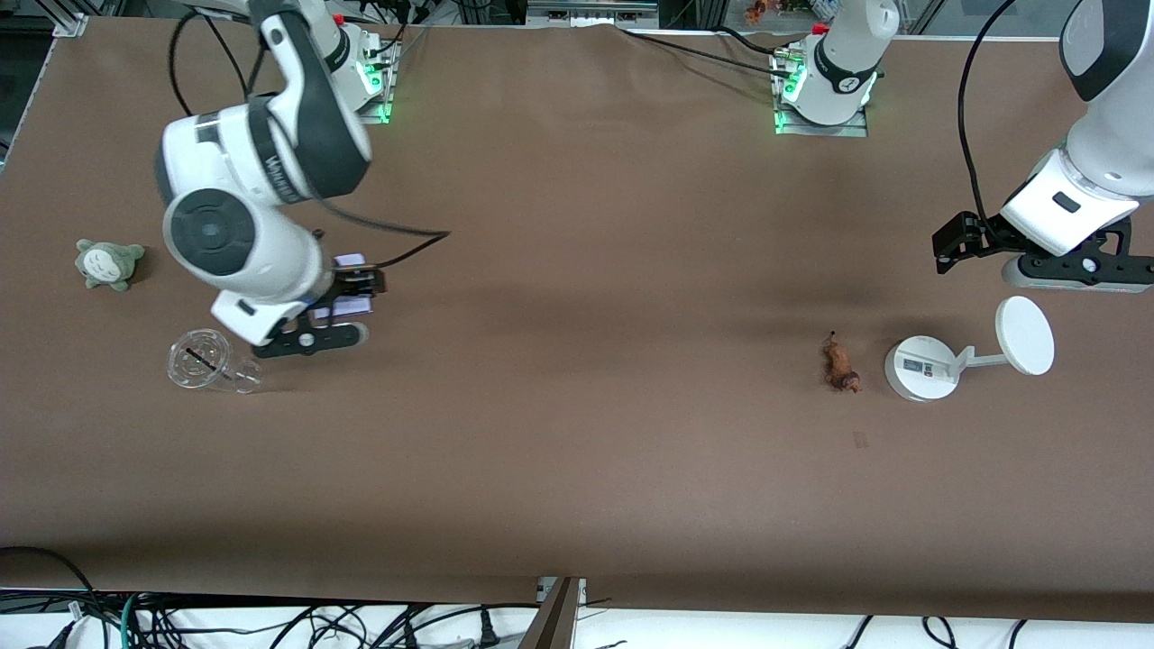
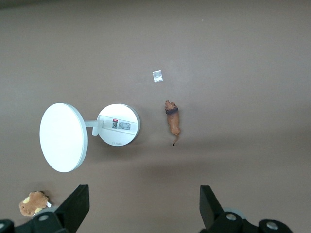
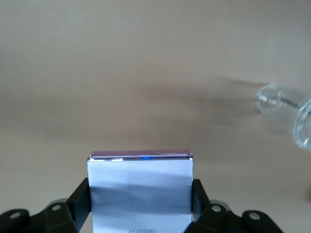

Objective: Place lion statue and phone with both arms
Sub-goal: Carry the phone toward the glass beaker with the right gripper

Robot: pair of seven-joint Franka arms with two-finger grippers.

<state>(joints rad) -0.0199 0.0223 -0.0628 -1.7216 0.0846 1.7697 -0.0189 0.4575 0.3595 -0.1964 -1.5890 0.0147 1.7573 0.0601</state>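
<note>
The lion statue (image 1: 840, 363) is a tiny orange-brown figurine lying on the table beside the white stand; it also shows in the left wrist view (image 2: 173, 121). My left gripper (image 1: 957, 243) is open and empty in the air over the table toward the left arm's end, with its fingers (image 2: 77, 206) wide apart. My right gripper (image 1: 353, 290) is shut on the phone (image 3: 141, 189), a pale lavender-white slab with a purple edge. It holds the phone (image 1: 348, 306) above the table next to a clear cup.
A white round-based stand (image 1: 920, 368) with a disc head (image 1: 1025, 335) lies beside the lion. A grey-green plush (image 1: 108, 261) and a clear plastic cup (image 1: 200, 359) lie at the right arm's end. A brown plush (image 2: 34, 203) shows in the left wrist view.
</note>
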